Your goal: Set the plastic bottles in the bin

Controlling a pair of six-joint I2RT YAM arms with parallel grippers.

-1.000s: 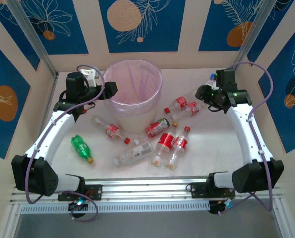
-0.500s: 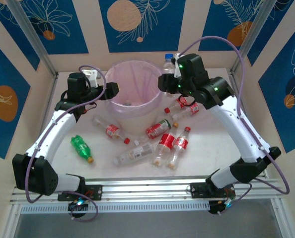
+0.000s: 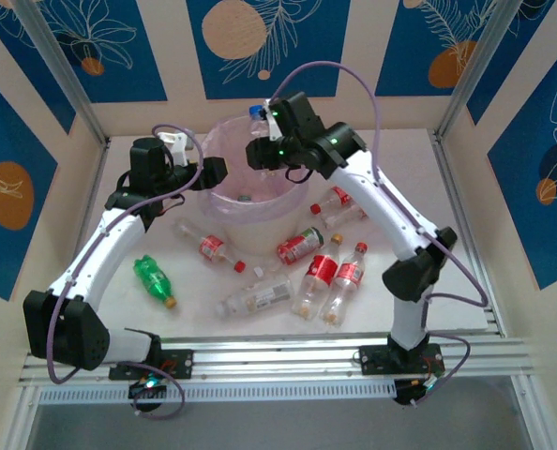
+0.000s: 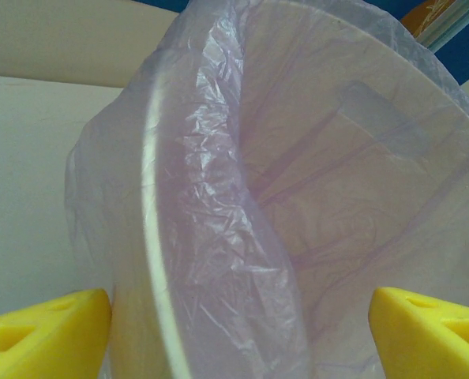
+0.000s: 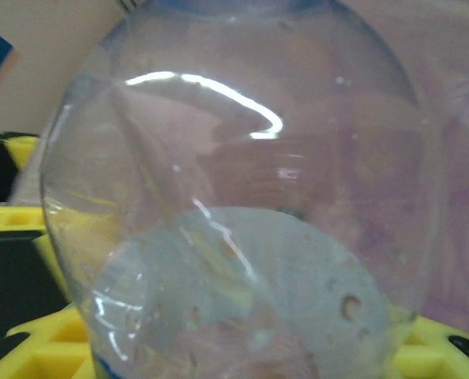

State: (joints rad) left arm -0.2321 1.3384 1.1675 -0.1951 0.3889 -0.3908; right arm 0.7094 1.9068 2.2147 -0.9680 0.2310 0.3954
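The bin (image 3: 295, 161), a white pail lined with a lilac bag, stands at the back middle. My right gripper (image 3: 262, 139) hangs over its far rim, shut on a clear bottle (image 3: 257, 116) with a blue cap. In the right wrist view that bottle (image 5: 242, 181) sits between my yellow fingers (image 5: 37, 347). My left gripper (image 3: 215, 171) is open at the bin's left rim (image 4: 154, 237), one finger (image 4: 45, 332) outside the wall and one inside. Several plastic bottles lie in front: a green one (image 3: 154, 279) and red-labelled ones (image 3: 300, 246) (image 3: 208, 247) (image 3: 342, 202).
More clear bottles (image 3: 258, 295) (image 3: 314, 275) (image 3: 347, 276) lie close together in front of the bin. Beige side walls and metal posts (image 3: 63, 80) enclose the table. The aluminium rail (image 3: 278, 354) with the arm bases runs along the near edge.
My right arm swung from the back right corner leftwards, carrying the clear bottle over the bin. The left arm has stayed at the bin's rim.
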